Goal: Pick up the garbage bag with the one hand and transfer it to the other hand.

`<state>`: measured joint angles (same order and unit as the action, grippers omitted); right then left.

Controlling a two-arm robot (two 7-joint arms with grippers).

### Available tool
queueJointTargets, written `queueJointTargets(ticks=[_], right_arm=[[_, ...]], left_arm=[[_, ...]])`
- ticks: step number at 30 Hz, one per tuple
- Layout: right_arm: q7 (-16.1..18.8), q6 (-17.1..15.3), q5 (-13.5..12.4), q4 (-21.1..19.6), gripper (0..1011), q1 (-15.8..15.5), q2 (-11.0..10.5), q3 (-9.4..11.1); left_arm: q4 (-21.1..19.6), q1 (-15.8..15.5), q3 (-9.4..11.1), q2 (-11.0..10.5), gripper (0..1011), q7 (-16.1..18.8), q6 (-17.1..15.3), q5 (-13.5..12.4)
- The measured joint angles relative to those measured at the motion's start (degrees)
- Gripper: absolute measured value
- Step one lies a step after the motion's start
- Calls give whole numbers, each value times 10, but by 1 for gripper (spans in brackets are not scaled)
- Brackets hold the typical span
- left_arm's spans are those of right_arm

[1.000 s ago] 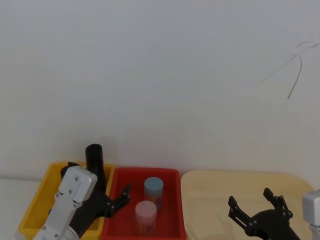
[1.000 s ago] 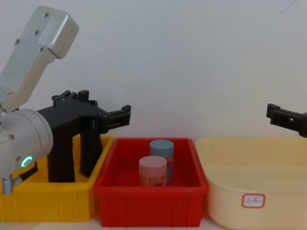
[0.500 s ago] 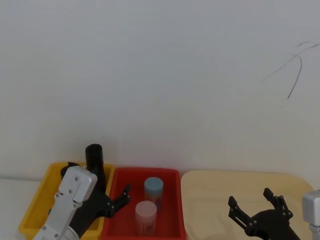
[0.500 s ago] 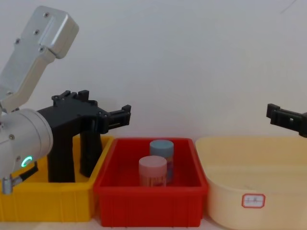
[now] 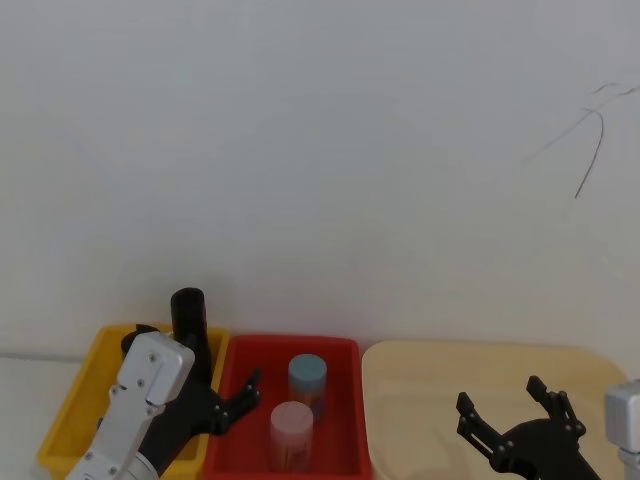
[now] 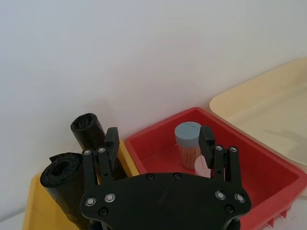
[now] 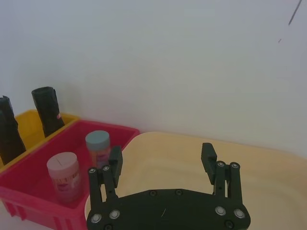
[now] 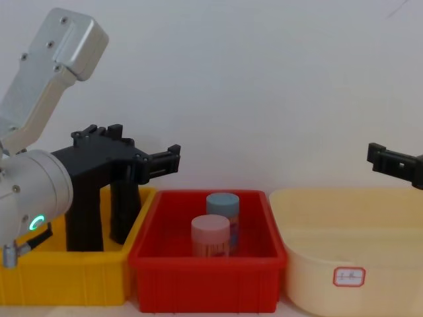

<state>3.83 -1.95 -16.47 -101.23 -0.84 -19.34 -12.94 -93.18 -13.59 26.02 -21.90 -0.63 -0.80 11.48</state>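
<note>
- Chest view shows three containers in a row on the white desk. A yellow plastic bin is at the left end and a red plastic bin is in the middle. A cream plastic tub bearing a small white label is at the right end.
- Two black rolled plastic garbage bags stand upright in the yellow bin. The front garbage bag is nearer the robot. The rear garbage bag stands by the bin's back right corner, next to the red bin.
- The left gripper is black and two-fingered, on a fat silver wrist with a green ring light. It hovers over the yellow bin's right edge and points toward the red bin. Its fingers are spread wide with nothing between them.
- In the red bin a blue-lidded cylindrical jar stands behind a pink-lidded cylindrical jar. Both are upright and close together.
- The right gripper, also black and two-fingered, hangs above the cream tub. Its fingers are spread apart and hold nothing.
</note>
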Motion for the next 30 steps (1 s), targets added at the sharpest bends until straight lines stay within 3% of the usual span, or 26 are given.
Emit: queueJointTargets(ticks=[14, 30], right_arm=[[0, 0, 0, 0, 1005, 0, 0, 0], [0, 0, 0, 0, 1004, 0, 0, 0]], left_arm=[[-2, 1, -1, -1, 1002, -2, 0, 0], [-17, 26, -35, -47, 1002, -40, -6, 24]])
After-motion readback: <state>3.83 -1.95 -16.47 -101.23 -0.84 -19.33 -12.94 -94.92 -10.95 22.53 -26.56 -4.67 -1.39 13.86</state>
